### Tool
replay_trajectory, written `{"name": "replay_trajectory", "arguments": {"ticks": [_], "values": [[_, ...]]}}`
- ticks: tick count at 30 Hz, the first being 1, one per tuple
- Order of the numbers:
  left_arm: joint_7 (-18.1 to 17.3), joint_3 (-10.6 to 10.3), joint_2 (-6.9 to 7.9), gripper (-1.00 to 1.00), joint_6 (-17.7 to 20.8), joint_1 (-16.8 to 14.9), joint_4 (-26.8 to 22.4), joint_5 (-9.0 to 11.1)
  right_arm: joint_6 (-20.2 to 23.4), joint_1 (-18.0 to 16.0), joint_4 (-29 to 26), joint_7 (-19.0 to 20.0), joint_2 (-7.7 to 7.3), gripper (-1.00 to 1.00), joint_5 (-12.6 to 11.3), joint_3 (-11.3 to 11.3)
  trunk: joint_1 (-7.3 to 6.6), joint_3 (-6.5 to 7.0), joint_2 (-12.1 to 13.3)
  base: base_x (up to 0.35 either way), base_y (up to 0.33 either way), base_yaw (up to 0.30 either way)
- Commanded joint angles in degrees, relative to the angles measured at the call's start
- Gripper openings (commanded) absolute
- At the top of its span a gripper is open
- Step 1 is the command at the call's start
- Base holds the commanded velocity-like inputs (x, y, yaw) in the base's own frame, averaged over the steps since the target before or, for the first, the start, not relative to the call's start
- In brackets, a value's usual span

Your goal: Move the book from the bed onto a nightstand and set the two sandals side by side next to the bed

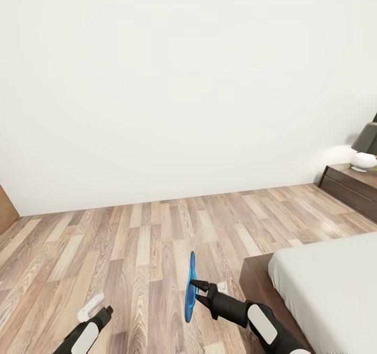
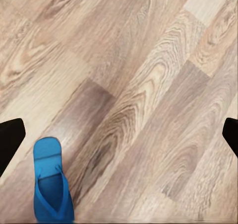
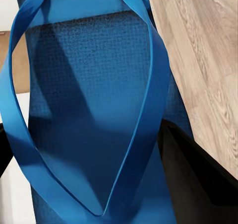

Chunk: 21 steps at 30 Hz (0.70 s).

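Sandal-placing step: right gripper [image 1: 195, 291], lower centre, pinches one sandal [image 1: 191, 286] on edge; left gripper [image 2: 119, 134] gapes empty above second sandal [image 2: 51, 182]. Next: lower beside bed [image 1: 335, 286].

You have a dark-shaded lamp with a round white base [image 1: 364, 159] at far right, and a brown wooden panel edge [image 1: 6, 207] at far left

No text, label, brand, number or sign can be read anywhere: the white wall [image 1: 157, 81], the wood-plank floor [image 1: 131, 249] and the blue sandal [image 3: 94, 110] all carry plain, unmarked surfaces in every view.
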Motion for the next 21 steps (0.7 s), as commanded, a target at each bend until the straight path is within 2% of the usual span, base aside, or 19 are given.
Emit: {"name": "replay_trajectory", "arguments": {"ticks": [1,6,10,16,19,21], "values": [[0.48,0.07,-0.01,1.0,0.37,0.0,0.23,0.41,0.32,-0.04,0.0,-0.08,-0.01,-1.0,-0.43,0.08,0.22,-0.24,-0.44,0.0,0.0,0.0],[1.38,0.84,0.19,1.0,0.67,0.0,2.93,0.49,0.32,-0.04,0.0,-0.08,-0.01,-1.0,-0.46,0.1,1.32,-1.13,-2.45,0.0,0.0,0.0],[1.5,2.57,0.18,1.0,0.72,0.0,3.37,0.49,0.26,-0.04,0.0,-0.15,0.03,-1.0,-0.45,0.1,2.2,-1.85,-4.05,0.0,0.0,0.0],[1.52,3.42,0.39,1.0,0.88,0.0,3.44,0.5,-0.03,-0.04,0.0,-0.27,0.07,-1.0,-0.45,0.1,3.51,-2.93,-6.46,0.0,0.0,0.0],[1.48,4.58,0.86,1.0,3.06,0.0,3.4,0.5,-0.15,-0.04,0.0,-0.32,0.07,-1.0,-0.45,0.11,4.17,-3.47,-7.66,0.0,0.0,0.0],[1.27,6.7,1.6,1.0,9.23,0.0,3.07,0.78,-0.2,-0.04,0.0,-0.34,0.08,-1.0,-0.45,0.11,4.61,-3.83,-8.46,0.0,0.0,0.0]]}}
